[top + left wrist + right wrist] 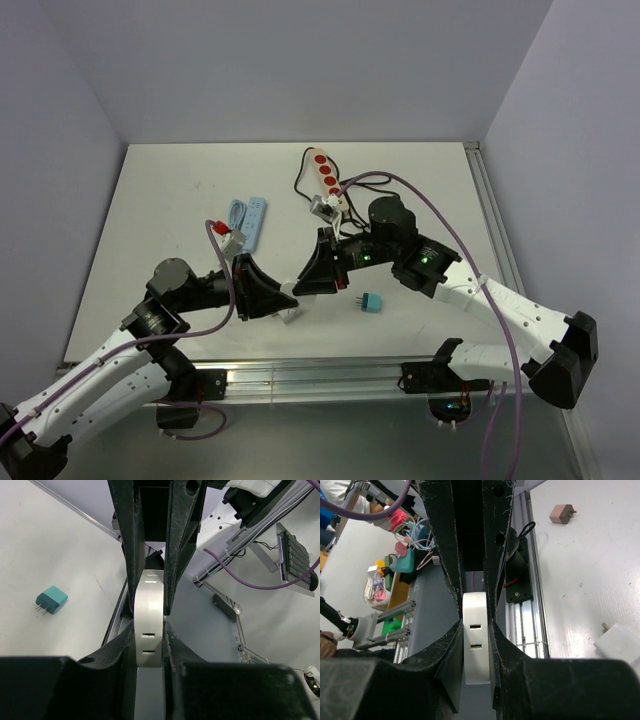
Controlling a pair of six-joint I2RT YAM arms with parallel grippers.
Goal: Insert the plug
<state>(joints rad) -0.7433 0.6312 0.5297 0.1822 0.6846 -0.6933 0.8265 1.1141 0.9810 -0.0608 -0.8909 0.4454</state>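
A white socket block (pixel 148 622) with two slots on its edge is clamped between both grippers above the table's near middle. My left gripper (pixel 149 635) is shut on it from one end; my right gripper (pixel 476 630) is shut on it (pixel 476 645) from the other. In the top view the two grippers meet tip to tip, the left (pixel 278 298) and the right (pixel 305 283), and a bit of the white block (pixel 289 315) shows below them. A teal two-prong plug (pixel 371 302) lies on the table just right of them and also shows in the left wrist view (pixel 51 600).
A white power strip (pixel 326 180) with red sockets lies at the back middle, my right wrist camera over its near end. A blue-white cable bundle (pixel 250 222) lies at left. The right wrist view shows a brown plug (pixel 562 513) and a white plug (pixel 620 644).
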